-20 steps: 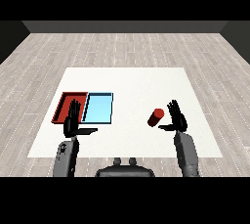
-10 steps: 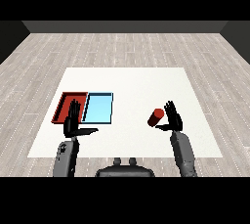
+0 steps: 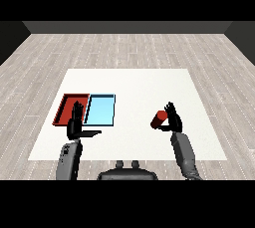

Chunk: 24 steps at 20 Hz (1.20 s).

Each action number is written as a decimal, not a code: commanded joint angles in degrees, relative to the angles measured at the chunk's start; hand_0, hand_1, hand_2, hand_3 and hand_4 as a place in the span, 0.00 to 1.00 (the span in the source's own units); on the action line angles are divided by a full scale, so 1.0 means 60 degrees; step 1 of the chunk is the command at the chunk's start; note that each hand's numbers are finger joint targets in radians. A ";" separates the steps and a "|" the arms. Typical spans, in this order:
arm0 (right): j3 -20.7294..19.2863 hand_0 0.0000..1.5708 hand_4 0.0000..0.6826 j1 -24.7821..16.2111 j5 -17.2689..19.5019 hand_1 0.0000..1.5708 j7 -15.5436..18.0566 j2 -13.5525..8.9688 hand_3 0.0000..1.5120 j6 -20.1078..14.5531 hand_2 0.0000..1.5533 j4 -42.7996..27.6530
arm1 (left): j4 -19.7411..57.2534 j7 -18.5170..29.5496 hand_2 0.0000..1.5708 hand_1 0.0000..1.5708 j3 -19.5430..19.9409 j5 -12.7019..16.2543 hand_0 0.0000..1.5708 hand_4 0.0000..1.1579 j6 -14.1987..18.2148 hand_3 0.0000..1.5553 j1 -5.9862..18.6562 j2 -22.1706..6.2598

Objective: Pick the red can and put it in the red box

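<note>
Right hand [image 3: 173,119] has edged left vs. earlier frame, closing on the red can [image 3: 159,118]; fingers straight, released, nothing grasped yet. Can stands on the white bench [image 3: 139,85], just beside that hand's palm on its left side, touching or nearly so; can't tell which. Long axis looks tilted rather than upright. Right hand is by far the nearer. Left hand [image 3: 76,123] hovers open at near edge of red tray [image 3: 63,108], beside light blue tray [image 3: 101,110], well apart from can.
</note>
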State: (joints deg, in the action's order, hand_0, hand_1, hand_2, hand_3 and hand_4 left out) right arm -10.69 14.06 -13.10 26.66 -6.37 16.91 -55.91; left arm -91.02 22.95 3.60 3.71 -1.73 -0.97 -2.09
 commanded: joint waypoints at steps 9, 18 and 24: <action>0.0161 0.00 0.00 0.1039 0.0083 0.00 0.0188 0.0088 0.00 -0.0329 0.00 0.1109 | -0.0659 0.0078 0.00 0.00 -0.0190 -0.0041 0.00 0.00 -0.0088 0.00 -0.0808 0.0112; 0.0553 0.00 0.00 -0.0375 -0.0209 0.00 -0.0667 0.0268 0.00 -0.0507 0.00 -0.1028 | -0.0164 -0.0448 0.00 0.00 0.0230 0.0341 0.00 0.00 -0.0202 0.00 0.0259 -0.0181; -0.0050 0.00 0.00 0.1631 -0.0181 0.00 -0.0313 -0.0212 0.00 -0.0459 0.00 0.1599 | -0.0820 -0.0726 0.00 0.00 0.0188 0.0239 0.00 0.00 -0.0099 0.00 -0.0178 -0.0194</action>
State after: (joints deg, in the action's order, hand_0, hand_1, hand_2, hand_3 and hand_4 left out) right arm -8.73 17.74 -13.36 25.44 -5.71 14.08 -52.35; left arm -94.77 20.11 4.59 5.06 -2.64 -2.30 -3.05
